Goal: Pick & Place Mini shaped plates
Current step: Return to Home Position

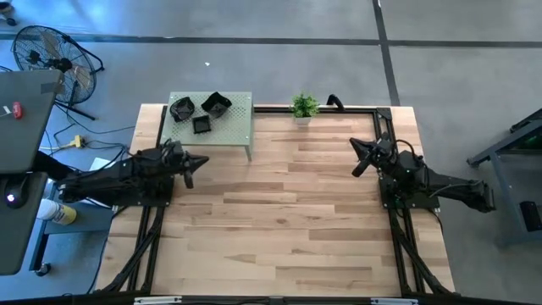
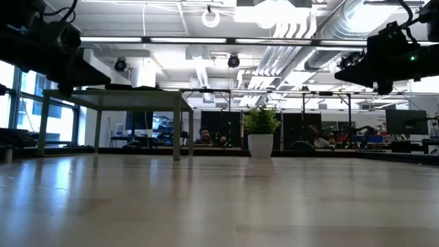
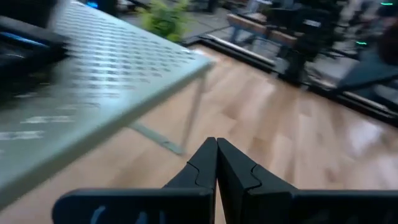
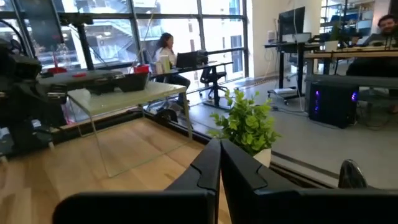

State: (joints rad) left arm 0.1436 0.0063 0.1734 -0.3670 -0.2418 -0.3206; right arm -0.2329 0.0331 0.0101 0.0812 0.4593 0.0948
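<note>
1. The mini shaped plates (image 1: pixel 215 105) rest in three groups on the green shelf (image 1: pixel 239 127), at the 11 o'clock corner of the table (image 1: pixel 288 220).
2. The left gripper (image 3: pixel 216 142), fingers pressed together and empty, has the plates near, at about 12 o'clock.
3. The right gripper (image 4: pixel 220 143), also closed and empty, has them toward 10 o'clock, well apart.
4. In my judgement the left arm is the nearer one and must retreat clear of the shelf edge.
</note>
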